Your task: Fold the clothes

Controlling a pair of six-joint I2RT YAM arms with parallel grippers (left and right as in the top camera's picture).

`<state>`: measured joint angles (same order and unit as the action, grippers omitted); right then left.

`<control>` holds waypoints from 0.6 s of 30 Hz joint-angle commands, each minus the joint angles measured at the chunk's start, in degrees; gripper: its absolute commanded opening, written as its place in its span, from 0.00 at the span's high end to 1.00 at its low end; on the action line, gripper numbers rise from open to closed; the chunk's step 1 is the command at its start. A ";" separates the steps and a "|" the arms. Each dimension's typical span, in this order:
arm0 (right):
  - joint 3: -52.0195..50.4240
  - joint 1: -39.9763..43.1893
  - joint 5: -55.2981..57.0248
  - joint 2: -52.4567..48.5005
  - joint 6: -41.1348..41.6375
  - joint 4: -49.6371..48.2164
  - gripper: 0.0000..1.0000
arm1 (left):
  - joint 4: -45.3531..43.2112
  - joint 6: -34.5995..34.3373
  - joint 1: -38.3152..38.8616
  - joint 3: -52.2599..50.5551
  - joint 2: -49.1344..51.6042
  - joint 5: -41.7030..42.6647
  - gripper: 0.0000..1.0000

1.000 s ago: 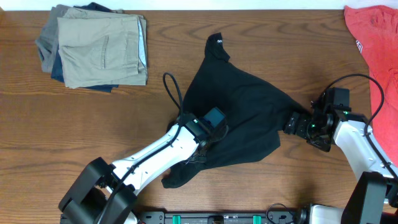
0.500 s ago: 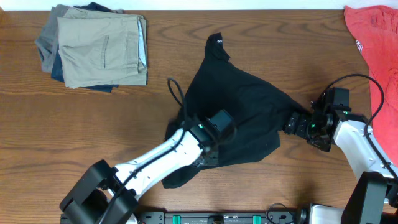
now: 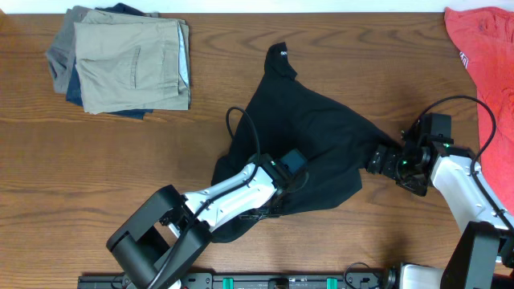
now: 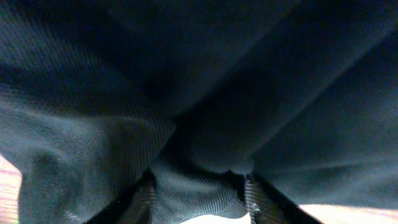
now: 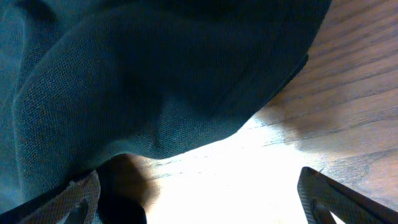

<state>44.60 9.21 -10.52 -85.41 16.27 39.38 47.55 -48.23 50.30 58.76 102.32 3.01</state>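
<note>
A brown wooden worktop [image 3: 120,160] carries the clothes [image 3: 321,136], a black garment spread crumpled at its middle, a small white logo [image 3: 283,54] on the narrow far tip. The left tool [image 4: 198,198] is over the garment's near-left part, its fingers [image 4: 144,194] standing apart with a bunched fold between them; I cannot tell whether it is clamped. The right tool [image 5: 199,194] sits at the garment's right corner, released and spread wide, cloth draped over one finger. Folded trousers [image 3: 132,64] lie far left of the garment, a red shirt [image 3: 490,48] far right.
</note>
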 commanded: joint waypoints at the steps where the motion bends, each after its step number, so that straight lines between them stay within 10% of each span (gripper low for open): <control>1: -0.04 0.09 -0.26 -0.22 -0.48 0.02 0.01 | 0.35 -0.59 -0.09 0.72 0.20 -0.68 0.58; 11: -0.04 0.09 -0.26 -0.22 -0.48 0.00 0.01 | 3.63 -0.57 -0.13 0.96 -0.61 -2.03 0.92; 18: -0.04 0.09 -0.24 -0.22 -0.48 0.02 0.01 | 8.22 -0.31 -0.98 1.60 -5.20 -4.92 0.94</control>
<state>44.60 9.21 -10.55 -85.41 16.27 39.38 54.46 -48.23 50.11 58.98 100.20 0.60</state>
